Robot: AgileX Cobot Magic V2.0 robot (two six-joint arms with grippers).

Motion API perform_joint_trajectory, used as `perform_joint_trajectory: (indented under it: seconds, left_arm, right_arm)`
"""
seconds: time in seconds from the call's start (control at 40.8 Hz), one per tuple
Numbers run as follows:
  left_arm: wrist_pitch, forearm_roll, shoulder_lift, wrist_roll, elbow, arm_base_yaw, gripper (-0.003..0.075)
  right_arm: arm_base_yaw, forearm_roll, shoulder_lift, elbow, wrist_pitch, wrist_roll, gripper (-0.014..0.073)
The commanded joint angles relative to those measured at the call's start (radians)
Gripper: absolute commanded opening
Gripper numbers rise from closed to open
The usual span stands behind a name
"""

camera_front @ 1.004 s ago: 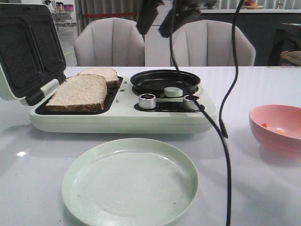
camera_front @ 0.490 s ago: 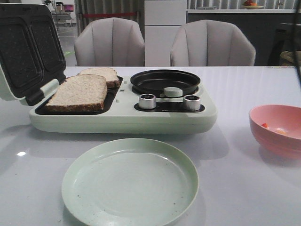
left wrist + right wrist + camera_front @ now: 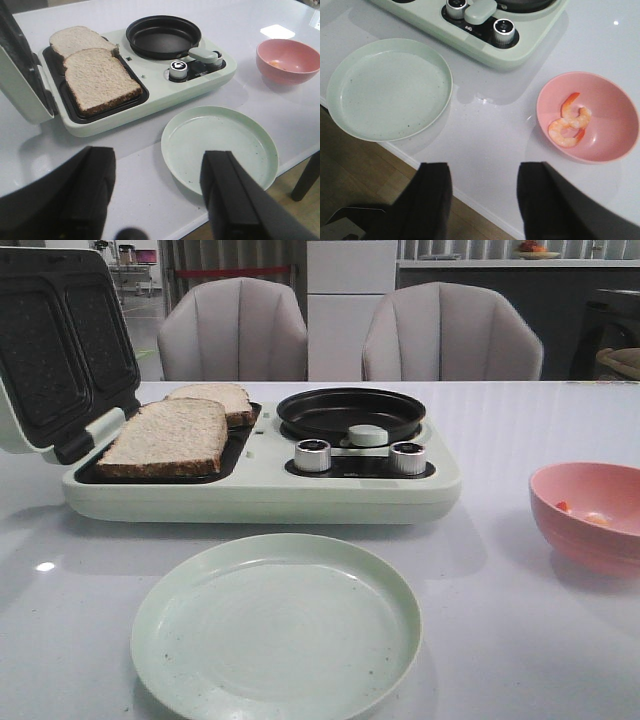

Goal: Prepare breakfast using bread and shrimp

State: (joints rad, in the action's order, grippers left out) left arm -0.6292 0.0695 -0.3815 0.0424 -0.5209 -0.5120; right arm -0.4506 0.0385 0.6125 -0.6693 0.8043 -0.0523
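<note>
On the far left, the breakfast maker's lid (image 3: 60,350) stands open, and the 2 slices of bread (image 3: 165,435) lie side by side in its dark sandwich tray (image 3: 215,468), the nearer slice overlapping the farther one a little. Just right of them on the same pale green breakfast maker (image 3: 260,495) sits the small black frying pan (image 3: 350,412), bare inside, with 2 silver knobs (image 3: 313,454) in front of it. A pale green plate (image 3: 276,625) lies on the white desk (image 3: 500,620) in front of the appliance, nothing on it. Well to the right, apart from the appliance, a pink bowl (image 3: 587,116) holds the shrimp (image 3: 569,126): a couple of curled orange-and-white pieces at its bottom.

Neither arm shows in the front view. The left claw (image 3: 155,195) hangs above the near desk edge, spread wide and holding nothing. The right claw (image 3: 482,200) hovers over the desk edge between plate and bowl, also wide and carrying nothing.

Nothing is gripped, so this looks like the very start, or a pause between steps. With the bread already in the tray, the next move is likely the right claw's: descend into the bowl, pinch 1 shrimp and carry it to the pan. The pieces are small, curved and probably slippery, so a narrow, centred pinch is needed.
</note>
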Motion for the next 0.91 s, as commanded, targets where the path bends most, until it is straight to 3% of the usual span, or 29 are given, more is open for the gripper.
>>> perform_joint_trajectory:
  seconds: [0.0, 0.392, 0.49, 0.661, 0.882]
  left_arm:
    - [0.027, -0.042, -0.023, -0.001, -0.051, 0.005, 0.0434]
    - [-0.328, -0.168, -0.364, -0.008, -0.269, 0.005, 0.0434]
    - [-0.371, -0.198, -0.492, -0.072, -0.313, 0.021, 0.0434]
    - [-0.351, -0.166, -0.660, -0.072, -0.375, 0.145, 0.0434]
    - [-0.310, 0.046, -0.790, 0.111, -0.471, 0.386, 0.0354]
  right_arm:
    - [0.001, 0.004, -0.025, -0.013, -0.068, 0.001, 0.0430]
    - [0.001, 0.005, -0.026, -0.013, -0.054, 0.001, 0.0430]
    - [0.001, 0.005, -0.026, -0.013, -0.054, 0.001, 0.0430]
    - [0.001, 0.005, -0.026, -0.013, -0.054, 0.001, 0.0430]
    - [0.001, 0.005, -0.026, -0.013, -0.054, 0.001, 0.0430]
